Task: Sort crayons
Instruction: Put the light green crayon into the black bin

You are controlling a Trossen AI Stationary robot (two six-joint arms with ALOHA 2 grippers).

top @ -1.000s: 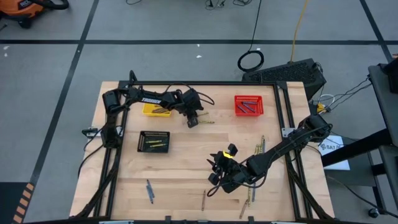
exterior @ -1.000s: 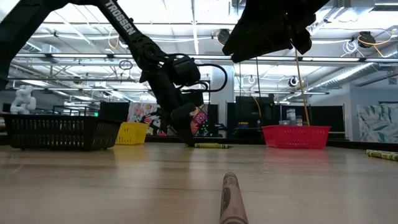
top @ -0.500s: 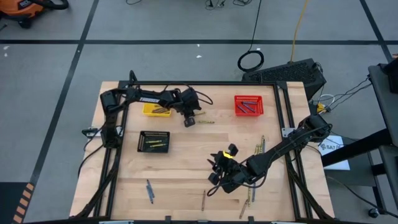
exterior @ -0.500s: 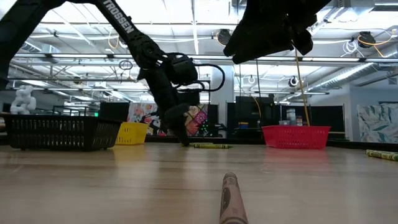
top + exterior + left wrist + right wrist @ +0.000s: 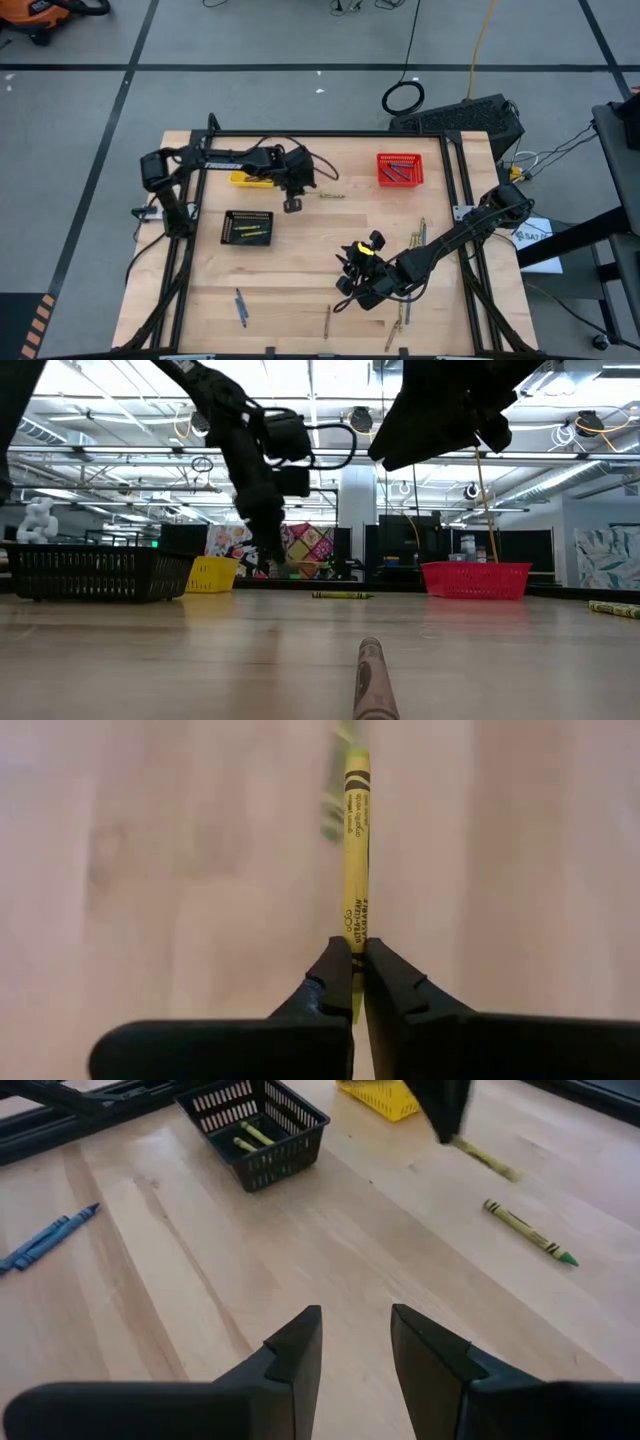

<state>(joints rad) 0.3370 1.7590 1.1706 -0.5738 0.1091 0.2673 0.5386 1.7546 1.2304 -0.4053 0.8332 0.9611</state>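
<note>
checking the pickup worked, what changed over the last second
The left hand shut on a yellow-green crayon and lifted it off the table, drawing back toward the black basket. One crayon remains at the pickup spot. The right hand stayed open and hovering.

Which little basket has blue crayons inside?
The red mesh basket, at the table's far right side. The black mesh basket holds yellow-green crayons instead, and the yellow mesh basket sits partly under the left arm.
</note>
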